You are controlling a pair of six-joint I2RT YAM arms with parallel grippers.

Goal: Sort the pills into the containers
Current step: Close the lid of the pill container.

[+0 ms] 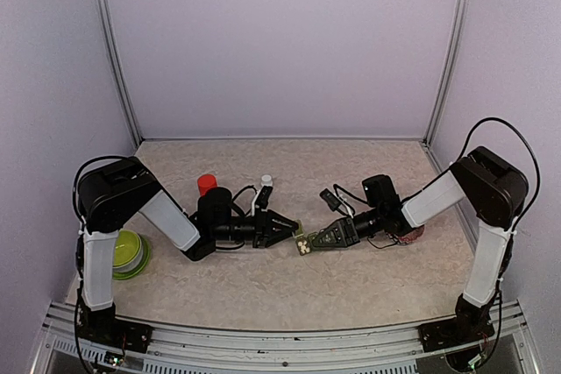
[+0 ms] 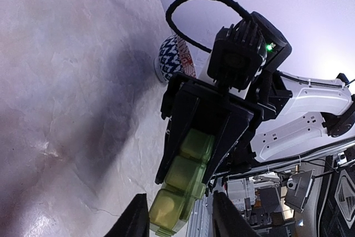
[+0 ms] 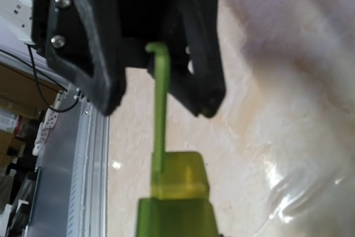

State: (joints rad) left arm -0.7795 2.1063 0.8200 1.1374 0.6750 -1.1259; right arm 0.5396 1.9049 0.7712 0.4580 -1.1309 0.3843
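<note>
**Item:** containers (image 1: 303,245), a yellow-green strip of three joined lidded compartments.

**Location:** centre of the top view, just below the middle, between the tips of the two arms. We cannot tell whether it touches the table.

**Holder:** right gripper (image 1: 319,239). Its jaws are clamped on the long sides of the strip. The end compartment sticks out toward the other arm.

**Second tool:** left gripper (image 1: 287,229), at the strip's free end. Its fingers (image 2: 135,217) stand a little apart on either side of that end, and we see no firm pinch.

**Lid** (image 3: 160,104): at the centre of the right wrist view, the end compartment's lid stands up as a thin green blade. Its hooked tip reaches in between the left fingers.

**Step in hand (our judgement):** opening the first compartment. Sorting has not begun, and we see white pills in the open end compartment.

**Next move (our judgement):**
- The lid needs to stay raised and the strip to be held with its mouth upward.
- The left arm then needs to be free to fetch pills.
- The red bottle (image 1: 207,184), left of centre in the top view, looks the likely source.
- The lime-green bowl (image 1: 130,253) sits at lower left.

**Writing:**
- The white marks on the lids are too small to read.
- The blue-and-white patterned object (image 2: 173,59) with a red patch, upper middle of the left wrist view, shows no legible lettering.
- We can make out no brand.
</note>
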